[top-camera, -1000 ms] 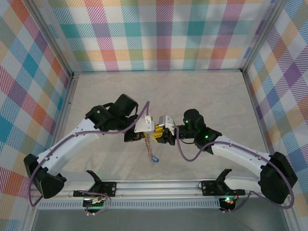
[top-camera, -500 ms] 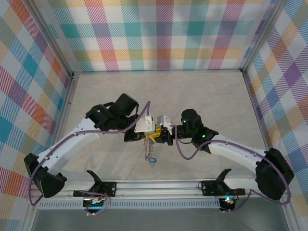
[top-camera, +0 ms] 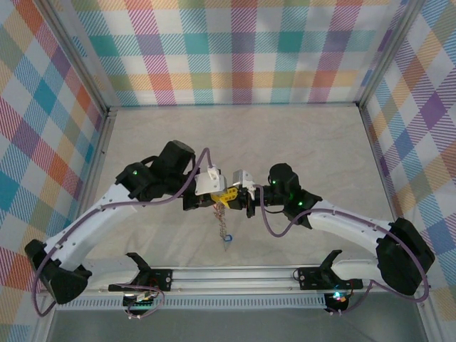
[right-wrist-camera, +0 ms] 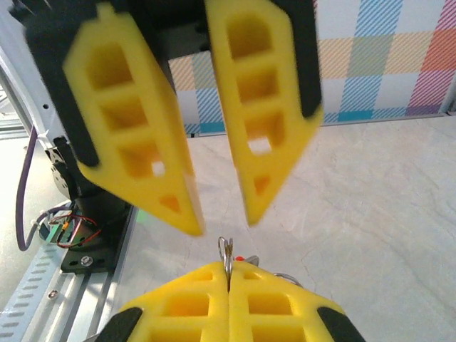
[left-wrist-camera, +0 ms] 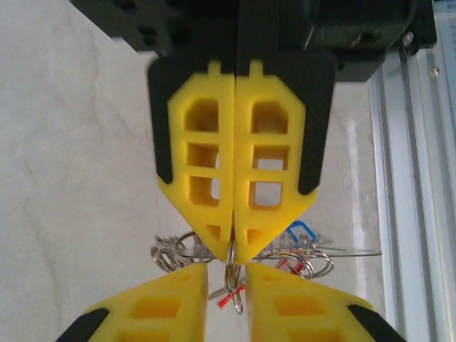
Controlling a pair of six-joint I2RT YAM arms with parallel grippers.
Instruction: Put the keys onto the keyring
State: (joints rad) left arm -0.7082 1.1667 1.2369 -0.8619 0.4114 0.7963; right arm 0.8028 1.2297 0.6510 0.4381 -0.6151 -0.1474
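**Up off the table, one pinch holds the ring**

Between the two arms, the right gripper (right-wrist-camera: 229, 276) is squeezed tight. A thin metal loop of the keyring (right-wrist-camera: 226, 251) pokes up from between its yellow tips, so it has the ring in its pinch. I think it squeezes this hard because the ring is thin and slippy and could drop.

Just in front of it, tip to tip, is the left gripper (right-wrist-camera: 222, 222). Its fingers (right-wrist-camera: 135, 135) stand a little way apart with a clear gap, and nothing is in them. The gap lines up with the loop that pokes out. My guess is that it is open so it can take a hold of the ring or of a key.

Both grippers are up in the air. That lets the rest of the ring hang free and not bunch up on the table (top-camera: 299, 142).

Seen from above, the ring hangs down from the pinch like a thin pale chain, straight toward the near edge. A blue key (top-camera: 226, 240) sits at the very bottom of it.

Seen from the left wrist, the ring is shiny silver-grey wire, bent into small round loops that spread to both sides under the yellow tips. The keys (left-wrist-camera: 226, 299) are tiny next to it. I can see red bits and one blue head among the loops, but they are too blurry to count.
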